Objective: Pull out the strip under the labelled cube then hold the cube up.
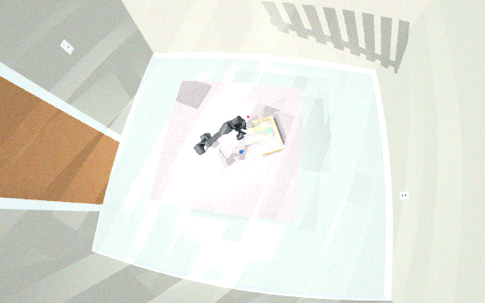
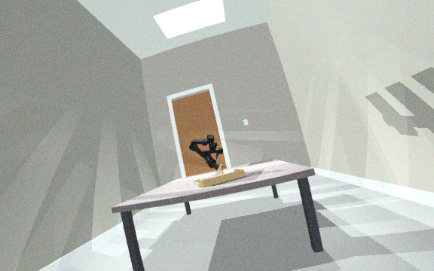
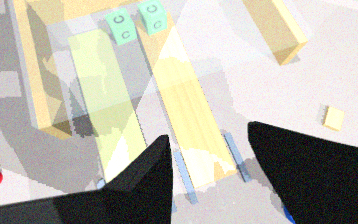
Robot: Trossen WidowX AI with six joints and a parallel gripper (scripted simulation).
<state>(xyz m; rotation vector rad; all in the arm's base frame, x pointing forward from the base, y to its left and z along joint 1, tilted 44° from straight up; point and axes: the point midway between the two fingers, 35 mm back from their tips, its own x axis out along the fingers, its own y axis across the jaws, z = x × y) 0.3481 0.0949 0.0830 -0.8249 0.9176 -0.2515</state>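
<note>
In the wrist view, the tool [image 3: 207, 165] sits lowest and nearest, its two dark fingers half-closed to either side of the near end of the tan strip [image 3: 190, 110]; whether they already pinch it cannot be told from the pictures. That end lies between two thin blue rails [image 3: 185, 175]. Just beside it, to the left, lies a pale green strip [image 3: 105, 100], running parallel into the wooden tray [image 3: 35, 75]. Further in, two mint cubes marked C stand near one another: the right cube [image 3: 154, 16] rests on the far end of the tan strip, while the left cube [image 3: 121, 27] stands off the green one, just to the right of its far end. A small tan block [image 3: 333, 118] lies apart on the surface [image 3: 340, 60]. Both labels read alike, so a wrong strip is the chief risk. The left finger overlaps the green strip's end and may drag it too. A fast pull could topple the cube.
</note>
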